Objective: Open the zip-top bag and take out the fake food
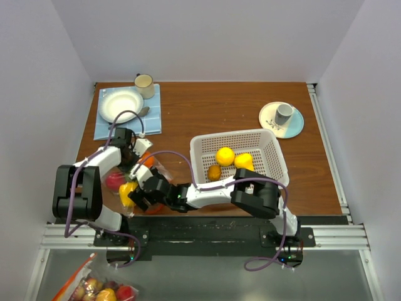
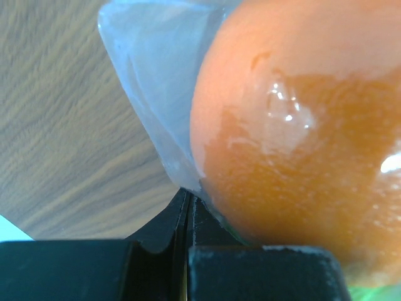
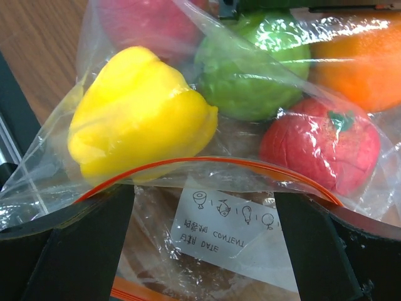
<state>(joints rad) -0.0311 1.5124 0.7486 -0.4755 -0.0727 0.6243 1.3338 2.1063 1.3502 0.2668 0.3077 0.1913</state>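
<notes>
Top external view, widest thing first: brown wooden table (image 1: 207, 119) beneath both claws. Next, white perforated basket (image 1: 269, 141), well off to the right of the right claw (image 1: 136, 194). Then blue mat (image 1: 150, 116), beyond the left claw (image 1: 143, 158).

Then zip-top bag (image 1: 122, 188), flat on the table at the near left edge, reached by both claws. Left wrist view: left claw (image 2: 188, 207) pressed together, clamped on a corner of the bag's clear film. Right wrist view: right claw (image 3: 203, 251) spread wide, gripping nothing, one finger (image 3: 81, 251) on either side of the bag's mouth end.

Smaller still: white plate (image 1: 119, 105) on the mat, and pale saucer (image 1: 294, 125) far to the right of both claws. Cream mug (image 1: 145, 84) at the mat's far corner; grey cup (image 1: 284, 113) standing on the saucer.

Then fake food (image 3: 250, 69), inside the bag just ahead of the right claw: yellow pepper (image 3: 138, 113) ahead left, green piece ahead centre, red tomato (image 3: 319, 150) ahead right, orange fruit (image 3: 363, 63) further right, touching the film right beside the left claw's tips. Outside the bag, in the basket: two yellow pieces (image 1: 225, 155) and one orange piece (image 1: 214, 172).

Thinnest: orange-red zip strip (image 3: 207, 162), arching from one right finger across to the other. Smallest: white label (image 3: 219, 229) on the film, between those fingers.
</notes>
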